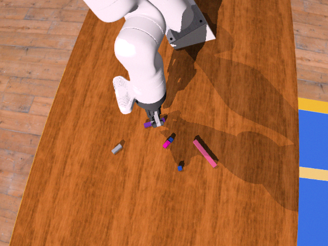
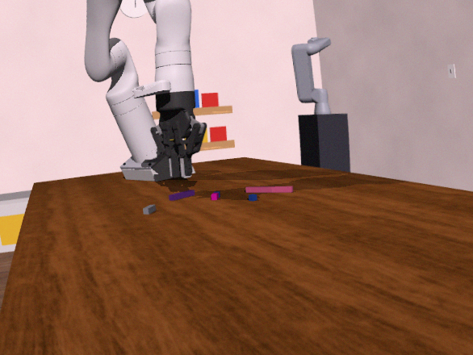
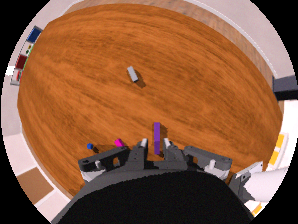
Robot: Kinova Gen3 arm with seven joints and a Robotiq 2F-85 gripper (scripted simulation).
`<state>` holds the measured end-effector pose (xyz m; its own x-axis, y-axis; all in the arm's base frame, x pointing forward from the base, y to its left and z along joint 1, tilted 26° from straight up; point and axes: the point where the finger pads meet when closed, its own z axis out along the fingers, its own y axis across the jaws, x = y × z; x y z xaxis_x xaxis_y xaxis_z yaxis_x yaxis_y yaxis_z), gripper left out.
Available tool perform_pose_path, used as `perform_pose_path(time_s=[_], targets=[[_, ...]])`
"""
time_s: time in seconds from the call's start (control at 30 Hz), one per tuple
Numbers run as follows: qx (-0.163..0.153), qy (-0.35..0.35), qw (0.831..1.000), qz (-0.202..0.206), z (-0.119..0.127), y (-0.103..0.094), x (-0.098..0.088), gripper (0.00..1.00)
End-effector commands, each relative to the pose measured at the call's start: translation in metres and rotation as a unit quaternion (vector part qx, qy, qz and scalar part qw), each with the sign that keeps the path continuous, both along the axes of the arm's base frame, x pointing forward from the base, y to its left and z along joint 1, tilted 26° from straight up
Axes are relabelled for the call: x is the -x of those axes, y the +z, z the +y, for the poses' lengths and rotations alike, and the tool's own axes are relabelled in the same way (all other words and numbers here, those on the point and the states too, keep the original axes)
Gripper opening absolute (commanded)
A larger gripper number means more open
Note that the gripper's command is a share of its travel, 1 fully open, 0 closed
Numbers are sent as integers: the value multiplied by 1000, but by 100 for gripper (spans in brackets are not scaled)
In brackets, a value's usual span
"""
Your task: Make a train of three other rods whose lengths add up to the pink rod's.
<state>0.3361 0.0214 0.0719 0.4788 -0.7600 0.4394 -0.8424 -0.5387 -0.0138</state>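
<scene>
My gripper (image 1: pixel 158 123) (image 2: pixel 180 177) (image 3: pixel 155 144) is partly open and empty, pointing down above the purple rod (image 1: pixel 147 124) (image 2: pixel 182 195) (image 3: pixel 157 130). In the wrist view that rod runs between the fingertips; in the top view they hide its middle. A magenta rod (image 1: pixel 166 144) (image 2: pixel 214 196) (image 3: pixel 118 143) and a blue rod (image 1: pixel 170 139) lie end to end, roughly in line; any small gap between them cannot be told. A second blue rod (image 1: pixel 179 168) (image 2: pixel 253 198) (image 3: pixel 90 146) lies alone. The pink rod (image 1: pixel 205 154) (image 2: pixel 268 190) lies slantwise to the right.
A grey rod (image 1: pixel 117 148) (image 2: pixel 149 209) (image 3: pixel 132 74) lies apart at the left in the top view. The magenta and blue pair is close to the purple rod's right end. The arm's base (image 1: pixel 190 37) stands at the back of the table.
</scene>
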Motion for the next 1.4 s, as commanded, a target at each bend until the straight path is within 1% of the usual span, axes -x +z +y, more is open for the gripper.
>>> perform_pose_path(time_s=[0.0, 0.2, 0.57, 1.37], targets=[[3, 0, 1000, 4, -3, -5, 1, 24], [3, 0, 1000, 4, -6, -12, -1, 24], [3, 0, 1000, 4, -8, -18, -2, 24], [3, 0, 1000, 4, -8, -19, -3, 24]])
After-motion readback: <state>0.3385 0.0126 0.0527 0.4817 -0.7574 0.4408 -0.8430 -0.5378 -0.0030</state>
